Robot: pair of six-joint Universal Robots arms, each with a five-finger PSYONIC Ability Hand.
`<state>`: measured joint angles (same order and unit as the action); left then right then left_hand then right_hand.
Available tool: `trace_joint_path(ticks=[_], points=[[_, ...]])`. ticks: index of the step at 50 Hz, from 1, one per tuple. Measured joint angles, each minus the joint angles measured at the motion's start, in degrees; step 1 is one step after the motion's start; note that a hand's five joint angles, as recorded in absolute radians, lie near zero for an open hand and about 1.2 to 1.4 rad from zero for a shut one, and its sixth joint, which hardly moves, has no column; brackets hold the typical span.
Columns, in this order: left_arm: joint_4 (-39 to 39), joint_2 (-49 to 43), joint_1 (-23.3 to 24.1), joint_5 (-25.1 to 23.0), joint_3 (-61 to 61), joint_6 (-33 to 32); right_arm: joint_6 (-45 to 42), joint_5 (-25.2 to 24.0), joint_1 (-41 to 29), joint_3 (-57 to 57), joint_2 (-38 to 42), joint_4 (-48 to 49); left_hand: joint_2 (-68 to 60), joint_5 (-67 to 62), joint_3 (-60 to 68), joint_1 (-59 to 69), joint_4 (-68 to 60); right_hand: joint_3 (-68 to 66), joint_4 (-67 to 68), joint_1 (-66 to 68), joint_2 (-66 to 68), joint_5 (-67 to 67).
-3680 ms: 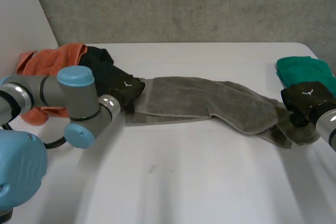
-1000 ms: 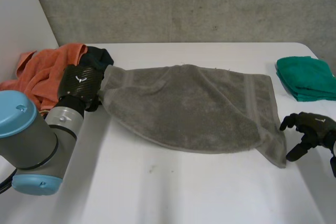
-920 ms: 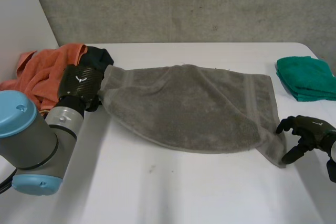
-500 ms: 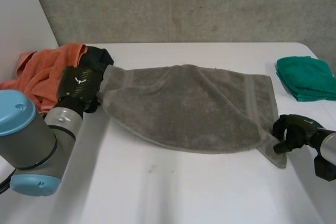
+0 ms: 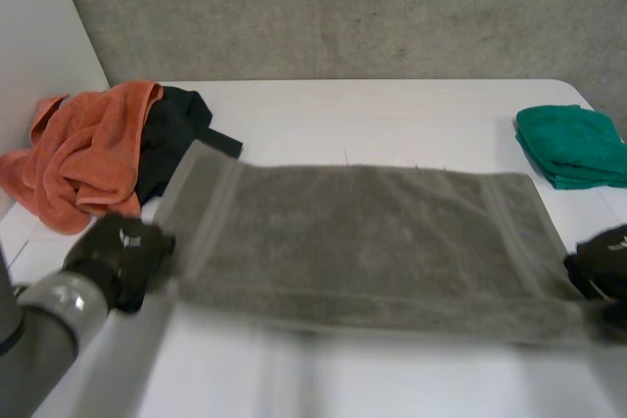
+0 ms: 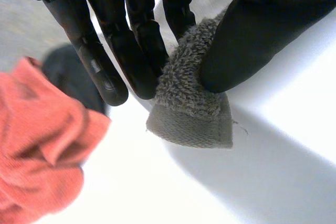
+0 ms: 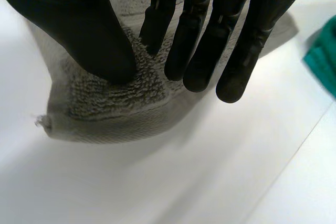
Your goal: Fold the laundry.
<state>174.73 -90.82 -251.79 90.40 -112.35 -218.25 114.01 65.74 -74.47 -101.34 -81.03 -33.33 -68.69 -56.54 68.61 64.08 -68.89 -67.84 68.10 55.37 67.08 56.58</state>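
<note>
Left hand: black shell, small white mark on its back, lower left of the frame.
Left arm: grey tube, paler band at the wrist.
Right hand: black, at the right edge.
Fingers: glossy black, segmented, rounded tips.

A grey towel is spread wide across the middle of the white table, its long sides parallel to the near edge. A crumpled orange towel and a black garment lie touching at the far left corner. A folded green towel sits by the right edge.
</note>
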Motion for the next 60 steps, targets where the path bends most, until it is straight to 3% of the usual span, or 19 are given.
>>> trace_joint_path(ticks=[6, 13, 20, 23, 27, 28, 31, 40, 42, 43, 44, 45, 46, 47, 48, 49, 50, 60], points=[[-8.71, 5.73, 0.99, -0.82, -5.22, -5.95, -10.11, 0.33, 3.36, -0.24, -2.09, -8.41, 0.0, 0.0, 0.0, 0.0, 0.0, 0.0, 0.0, 0.0, 0.0, 0.0], [-6.86, 5.14, 2.27, -2.47, -5.55, -6.53, -8.95, 0.21, 2.79, 0.84, -0.41, -4.49, 0.0, 0.0, 0.0, 0.0, 0.0, 0.0, 0.0, 0.0, 0.0, 0.0], [3.01, -6.29, 2.96, -1.13, 1.65, -3.57, 1.05, 2.79, -3.42, 7.65, 8.43, 7.89, 0.0, 0.0, 0.0, 0.0, 0.0, 0.0, 0.0, 0.0, 0.0, 0.0], [8.14, -14.71, 3.08, 2.18, 8.21, -0.89, 5.08, 6.19, -7.83, 13.53, 13.75, 12.76, 0.0, 0.0, 0.0, 0.0, 0.0, 0.0, 0.01, 0.0, 0.0, 0.0], [10.52, -19.14, 3.17, 4.64, 12.22, 0.22, 6.3, 8.33, -10.07, 17.3, 16.88, 14.86, 0.0, 0.0, 0.0, 0.0, 0.0, 0.0, 0.01, 0.0, 0.0, 0.0], [13.22, -24.27, 3.36, 7.6, 17.33, 1.1, 7.06, 10.77, -12.51, 22.42, 21.18, 17.39, 0.0, 0.0, 0.0, 0.0, 0.0, 0.0, 0.01, 0.0, 0.0, -0.01], [15.8, -29.14, 3.87, 9.82, 22.6, 1.51, 7.38, 12.36, -14.18, 27.07, 25.3, 19.6, 0.0, 0.0, 0.0, 0.0, 0.0, 0.0, 0.02, 0.0, 0.0, -0.02], [21.31, -40.93, 6.03, 11.87, 36.99, 1.34, 8.73, 14.44, -17.87, 38.32, 35.75, 28.21, 0.47, 0.22, -0.49, -0.01, 0.53, 0.03, -0.01, -0.05, -0.03, -0.05], [22.29, -42.79, 6.32, 12.13, 39.59, 1.17, 9.27, 15.62, -18.4, 40.14, 37.45, 31.06, 1.86, 0.95, -1.88, -0.64, 2.02, 7.21, -7.43, -4.49, -7.44, -6.03], [22.67, -43.44, 6.42, 12.25, 40.55, 1.1, 9.38, 15.84, -18.49, 40.42, 37.73, 31.59, 10.67, 8.37, -10.26, -7.12, 10.62, 10.98, -11.19, -7.32, -10.97, -9.25], [22.78, -43.6, 6.45, 12.29, 40.78, 1.08, 9.55, 16.33, -18.62, 40.86, 38.14, 32.43, 10.89, 8.83, -10.75, -7.63, 11.13, 10.98, -11.19, -7.32, -10.97, -9.25], [23.38, -44.17, 6.55, 12.52, 41.7, 1.03, 9.93, 17.32, -18.82, 41.54, 38.75, 34.02, 13.88, 11.76, -13.67, -11.12, 14.14, 20.65, -19.77, -15.45, -19.91, -17.19], [23.98, -44.45, 6.66, 12.78, 42.3, 0.99, 10.43, 18.34, -18.99, 42.07, 39.07, 35.52, 26.15, 24.05, -25.76, -24.88, 26.57, 37.45, -37.59, -32.79, -36.97, -34.9], [24.18, -44.49, 6.71, 12.86, 42.44, 0.98, 10.67, 18.76, -19.05, 42.24, 39.13, 36.1, 36.86, 34.77, -36.31, -37.33, 37.44, 37.45, -37.59, -32.79, -36.97, -34.9], [24.9, -44.5, 6.97, 13.14, 42.76, 0.94, 11.53, 19.75, -19.22, 42.58, 39.13, 37.67, 44.82, 42.62, -44.24, -44.63, 45.53, 49.53, -49.67, -41.1, -49.52, -47.13], [25.12, -44.47, 7.08, 13.22, 42.81, 0.94, 11.93, 20.17, -19.3, 42.67, 39.07, 38.28, 44.82, 42.62, -44.24, -44.63, 45.53, 51.64, -51.72, -42.25, -50.92, -49.26], [25.72, -44.25, 7.48, 13.45, 42.82, 0.93, 13.14, 20.95, -19.46, 42.74, 38.64, 39.67, 53.41, 50.77, -52.94, -52.49, 54.05, 51.64, -51.72, -42.25, -50.92, -49.26], [26.94, -37.89, 9.42, 13.42, 37.72, 1.17, 23.73, 19.39, -19.47, 37.77, 28.01, 42.73, 57.08, 53.92, -56.59, -53.27, 57.27, 55.75, -54.6, -43.63, -54.24, -52.64]])
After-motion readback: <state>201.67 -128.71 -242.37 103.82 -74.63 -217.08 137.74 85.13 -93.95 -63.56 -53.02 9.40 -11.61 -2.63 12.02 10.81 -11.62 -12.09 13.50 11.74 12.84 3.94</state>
